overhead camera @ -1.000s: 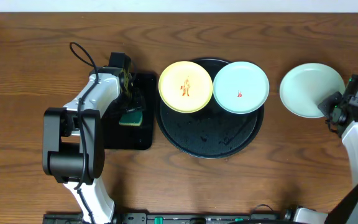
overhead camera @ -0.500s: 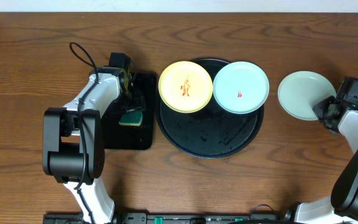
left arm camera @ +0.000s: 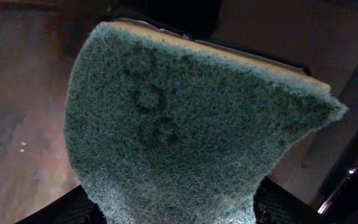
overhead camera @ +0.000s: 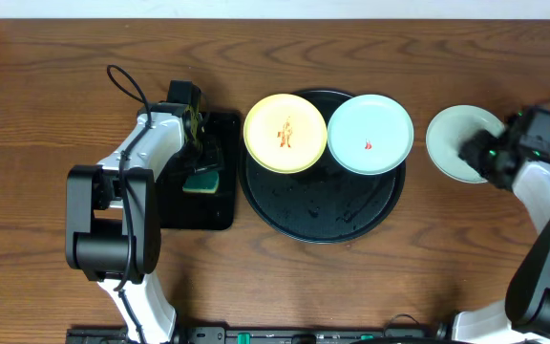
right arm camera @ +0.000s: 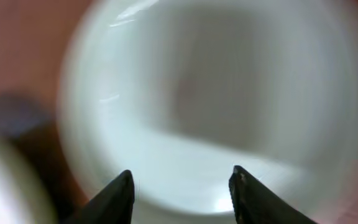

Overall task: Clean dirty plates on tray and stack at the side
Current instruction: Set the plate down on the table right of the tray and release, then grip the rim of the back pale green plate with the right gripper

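A pale yellow plate [overhead camera: 285, 133] with a red-orange smear and a mint-blue plate [overhead camera: 370, 134] with a small red spot rest on the back rim of the round black tray [overhead camera: 321, 205]. A second mint-blue plate [overhead camera: 449, 143] lies flat on the wooden tabletop to the right of the tray. My right gripper [overhead camera: 480, 153] hovers over this plate's right part, open and holding nothing; the right wrist view shows the plate [right arm camera: 229, 106] blurred beneath the spread gripper [right arm camera: 182, 180]. Over the rectangular tray, my left gripper [overhead camera: 201, 164] is part open around a green sponge [left arm camera: 185, 124].
The small rectangular black tray [overhead camera: 199, 205] lies left of the round tray, under the left arm. Bare wood-grain tabletop [overhead camera: 447, 248] runs along the front and the right side. The table's back edge runs along the top of the overhead view.
My right gripper has opened and let go of the mint-blue plate, which went from tilted to lying flat on the table. The right arm moved left over it. The left arm stayed still.
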`<state>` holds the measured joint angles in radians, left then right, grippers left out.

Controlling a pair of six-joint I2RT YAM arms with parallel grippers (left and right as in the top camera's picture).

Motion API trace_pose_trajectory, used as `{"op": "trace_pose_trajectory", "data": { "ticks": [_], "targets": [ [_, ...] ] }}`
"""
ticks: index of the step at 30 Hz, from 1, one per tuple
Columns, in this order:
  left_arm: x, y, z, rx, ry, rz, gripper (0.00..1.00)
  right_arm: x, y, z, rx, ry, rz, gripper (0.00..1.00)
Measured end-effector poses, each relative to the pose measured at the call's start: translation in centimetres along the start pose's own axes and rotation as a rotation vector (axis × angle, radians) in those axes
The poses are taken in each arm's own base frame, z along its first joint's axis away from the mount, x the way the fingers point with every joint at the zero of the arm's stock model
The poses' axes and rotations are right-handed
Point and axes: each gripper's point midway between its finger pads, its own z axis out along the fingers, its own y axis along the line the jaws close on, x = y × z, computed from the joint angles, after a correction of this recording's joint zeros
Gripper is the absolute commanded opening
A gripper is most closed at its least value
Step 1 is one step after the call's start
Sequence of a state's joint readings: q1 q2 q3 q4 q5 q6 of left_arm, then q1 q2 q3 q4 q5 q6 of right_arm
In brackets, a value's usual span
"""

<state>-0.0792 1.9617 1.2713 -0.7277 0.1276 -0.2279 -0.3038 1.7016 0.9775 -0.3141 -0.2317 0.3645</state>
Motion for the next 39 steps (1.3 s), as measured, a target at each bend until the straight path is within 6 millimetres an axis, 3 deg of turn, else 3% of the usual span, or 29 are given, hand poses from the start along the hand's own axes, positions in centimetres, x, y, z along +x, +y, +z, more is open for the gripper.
{"op": "trace_pose_trajectory", "data": {
  "ticks": [5,8,11,21,25,28,34,39],
  "targets": [
    [0.0,0.0,0.0,0.0,0.001,0.0,0.72,2.0,7.0,0.0,-0.162,0.054,-0.222,0.5],
    [0.0,0.0,0.0,0.0,0.001,0.0,0.72,4.1,9.4,0.2,-0.195,0.092,-0.314,0.49],
    [0.0,0.0,0.0,0.0,0.001,0.0,0.72,5.2,10.5,0.5,-0.182,0.099,-0.371,0.44],
    [0.0,0.0,0.0,0.0,0.001,0.0,0.72,5.5,10.5,1.2,-0.065,0.058,-0.447,0.41],
    [0.0,0.0,0.0,0.0,0.001,0.0,0.72,6.1,9.4,2.9,-0.029,0.086,-0.444,0.38],
    [0.0,0.0,0.0,0.0,0.001,0.0,0.72,7.0,8.9,4.4,-0.028,0.125,-0.442,0.24],
    [0.0,0.0,0.0,0.0,0.001,0.0,0.72,6.8,9.5,4.2,-0.045,0.114,-0.444,0.01],
    [0.0,0.0,0.0,0.0,0.001,0.0,0.72,5.8,10.4,2.2,-0.063,0.073,-0.448,0.01]
  ]
}}
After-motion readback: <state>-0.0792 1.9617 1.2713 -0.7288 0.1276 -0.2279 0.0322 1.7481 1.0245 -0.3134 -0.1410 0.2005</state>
